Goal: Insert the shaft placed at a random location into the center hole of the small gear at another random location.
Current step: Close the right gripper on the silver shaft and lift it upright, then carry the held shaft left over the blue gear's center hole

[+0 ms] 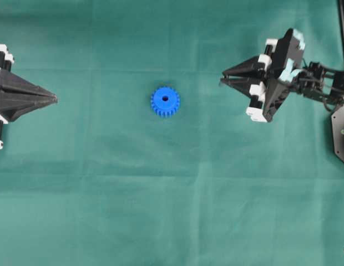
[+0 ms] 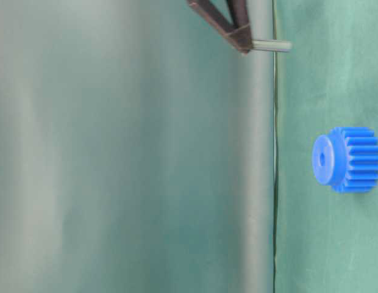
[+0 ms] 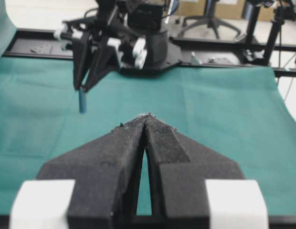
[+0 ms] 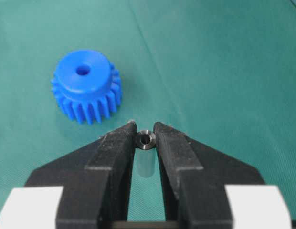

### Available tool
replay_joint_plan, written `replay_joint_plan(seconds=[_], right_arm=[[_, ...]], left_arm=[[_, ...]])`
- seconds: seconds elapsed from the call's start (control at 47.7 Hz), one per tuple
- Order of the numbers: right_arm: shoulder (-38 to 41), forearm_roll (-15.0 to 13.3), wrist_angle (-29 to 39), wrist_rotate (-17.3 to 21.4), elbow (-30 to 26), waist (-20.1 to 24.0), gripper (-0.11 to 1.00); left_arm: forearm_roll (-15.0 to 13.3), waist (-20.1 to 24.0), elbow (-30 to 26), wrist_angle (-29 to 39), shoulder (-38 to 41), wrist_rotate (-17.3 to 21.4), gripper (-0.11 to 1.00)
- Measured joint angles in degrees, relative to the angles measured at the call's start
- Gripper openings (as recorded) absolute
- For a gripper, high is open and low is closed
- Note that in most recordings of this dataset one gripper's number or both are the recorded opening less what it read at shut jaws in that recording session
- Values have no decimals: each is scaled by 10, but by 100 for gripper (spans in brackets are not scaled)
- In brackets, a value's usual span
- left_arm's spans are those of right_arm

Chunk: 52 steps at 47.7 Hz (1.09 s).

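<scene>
And there it is: the right gripper (image 4: 146,134) has its two black fingers pinched on the shaft (image 4: 146,140), the shiny round end peeking out right between the tips in the right wrist view. From the left wrist camera the shaft (image 3: 82,101) hangs straight down below the right gripper (image 3: 83,88), clear of the green cloth (image 3: 210,109) beneath it. The table-level view agrees, the shaft (image 2: 271,45) poking out past the fingertips toward the cloth without touching it. Overhead, the right gripper (image 1: 223,77) sits toward the right edge of the cloth (image 1: 172,194), tips pointing toward the middle. The small gear (image 1: 165,102) lies flat near the centre of the cloth, hub side up, its center hole (image 1: 165,99) dark and open, well apart from both arms. Over at the left edge, the left gripper (image 1: 54,100) points in toward the gear; its fingers (image 3: 160,136) are pressed together at the tips with nothing between them.
</scene>
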Motion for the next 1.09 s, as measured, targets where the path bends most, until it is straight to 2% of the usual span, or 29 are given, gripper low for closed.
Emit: replay_joint_plan(seconds=[0.314, 0.629, 0.859, 1.09], right_arm=[[14, -1, 11, -2, -36, 13, 16], [122, -21, 38, -4, -156, 34, 16], [174, -23, 54, -4, -225, 47, 16], [186, -24, 56, -4, -241, 50, 16]], left_arm=[[0, 0, 0, 1, -1, 0, 0], [0, 0, 0, 1, -1, -1, 0], [0, -1, 0, 1, -1, -1, 0], [0, 0, 1, 2, -1, -1, 0]])
